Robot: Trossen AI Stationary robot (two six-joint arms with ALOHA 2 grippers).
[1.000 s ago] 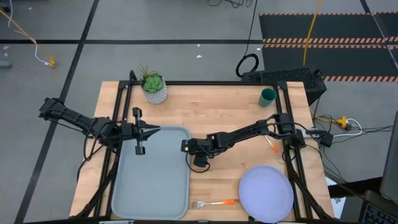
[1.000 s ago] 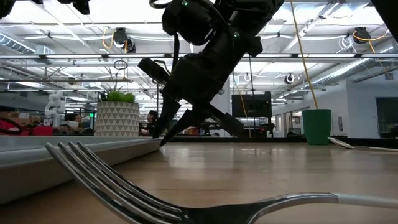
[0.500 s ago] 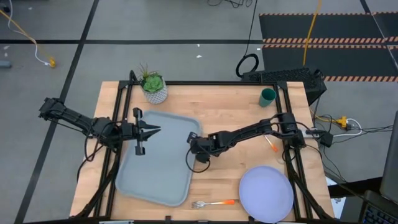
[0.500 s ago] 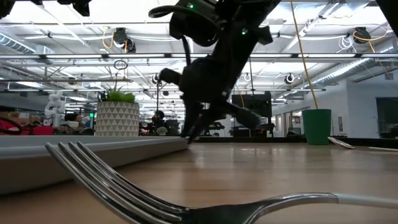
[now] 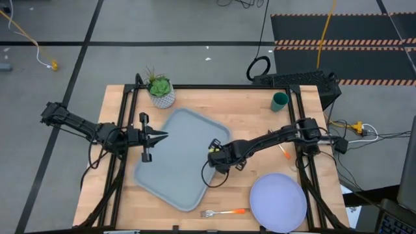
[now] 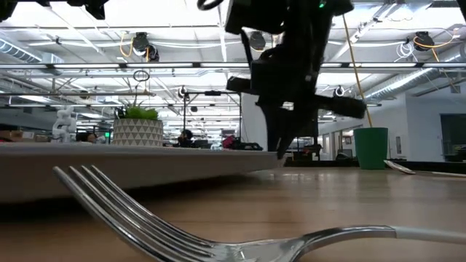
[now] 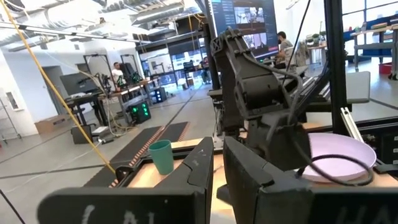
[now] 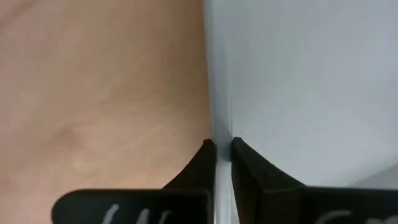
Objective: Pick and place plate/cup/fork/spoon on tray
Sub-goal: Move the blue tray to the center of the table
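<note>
The right gripper (image 5: pixel 214 151) is clamping its two fingers (image 8: pixel 202 163) on the raised rim of the tray (image 5: pixel 179 159), a pinch that only the right wrist view is showing plainly; from above, the gripper is merely sitting at the tray's right edge. The tray is lying skewed on the table (image 5: pixel 227 110), occupying its left-centre, and in the low view it is reading as a long grey slab (image 6: pixel 131 164). The plate (image 5: pixel 278 203) is resting at the near right corner, well apart from the tray. The left gripper (image 5: pixel 159 136) is hovering over the tray's left side, fingers nearly together and gripping nothing. The cup (image 5: pixel 279 101) is standing at the far right corner. The fork (image 5: pixel 224 212) is lying near the front edge, filling the low view's foreground (image 6: pixel 182 236). The spoon (image 5: pixel 284 151) is lying beside the right arm.
</note>
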